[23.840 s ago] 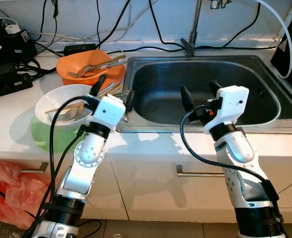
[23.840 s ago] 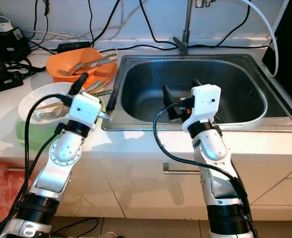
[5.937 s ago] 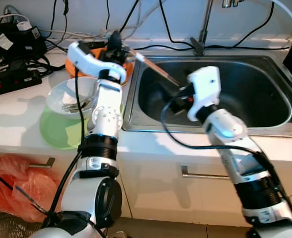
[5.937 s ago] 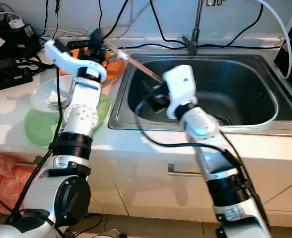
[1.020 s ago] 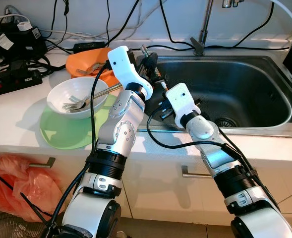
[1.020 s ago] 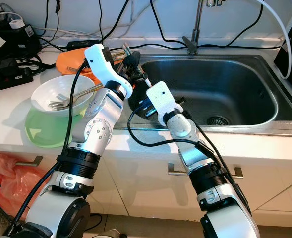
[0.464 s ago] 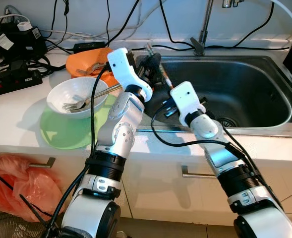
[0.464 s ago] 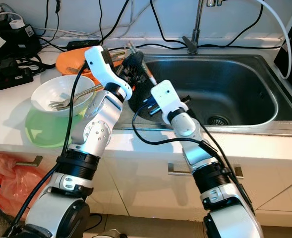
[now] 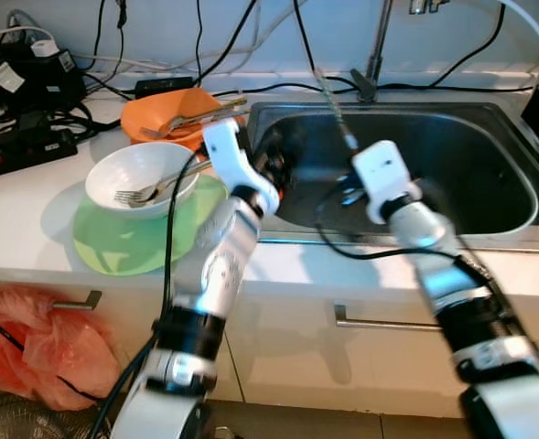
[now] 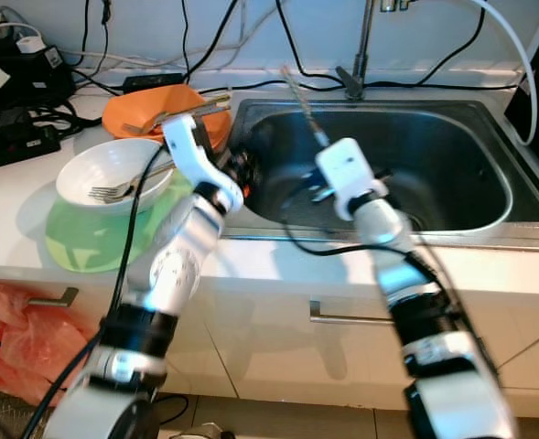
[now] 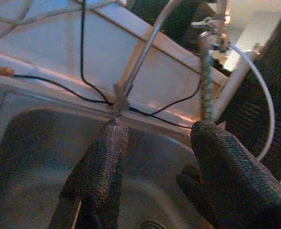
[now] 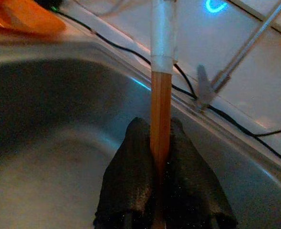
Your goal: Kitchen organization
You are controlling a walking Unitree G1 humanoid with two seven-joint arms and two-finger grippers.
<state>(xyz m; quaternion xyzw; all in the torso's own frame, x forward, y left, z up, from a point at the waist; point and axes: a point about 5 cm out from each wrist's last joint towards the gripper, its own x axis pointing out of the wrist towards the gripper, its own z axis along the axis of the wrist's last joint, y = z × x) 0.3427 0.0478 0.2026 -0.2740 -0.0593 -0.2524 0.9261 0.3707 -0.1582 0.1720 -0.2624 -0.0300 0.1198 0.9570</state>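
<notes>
Over the steel sink [image 9: 489, 174], the right gripper [image 12: 160, 191] pinches a chopstick [image 12: 161, 86] that sticks up toward the faucet [image 9: 371, 64], the left gripper [image 11: 154, 157] hangs spread and empty at the sink's left rim, and on the counter a white bowl [image 9: 141, 176] with a fork [image 9: 132, 194] sits on a green plate [image 9: 123, 242] beside an orange bowl [image 9: 164, 123].

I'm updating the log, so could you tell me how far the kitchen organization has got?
Done: nothing visibly put away. In hand: the right gripper clamps a wooden chopstick above the steel sink; the left gripper is open. Left: utensils in the orange bowl and white bowl.
</notes>
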